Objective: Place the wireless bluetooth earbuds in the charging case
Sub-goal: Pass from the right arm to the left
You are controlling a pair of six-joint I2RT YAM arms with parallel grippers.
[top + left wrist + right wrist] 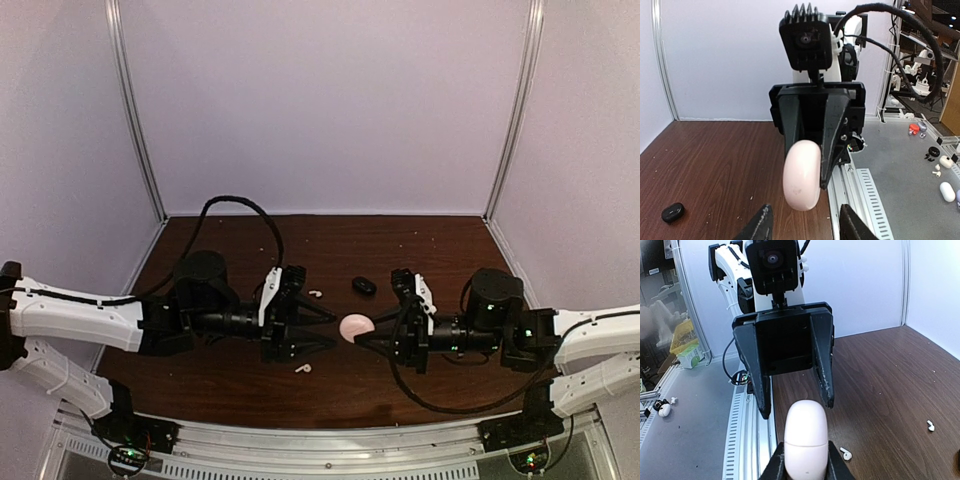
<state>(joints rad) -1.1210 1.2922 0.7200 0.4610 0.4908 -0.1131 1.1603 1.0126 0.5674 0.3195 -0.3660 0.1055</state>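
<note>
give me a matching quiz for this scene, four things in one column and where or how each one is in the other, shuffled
Things:
1. pink case
2. black case
3. left gripper
4. white earbuds

States:
a. lying loose on the table, one on either side of the left arm's fingers
b. open, holding nothing
c. clamped in the right gripper
d. resting alone on the wood, farther back than both grippers

Pairs: 1-c, 2-d, 3-b, 4-a
</note>
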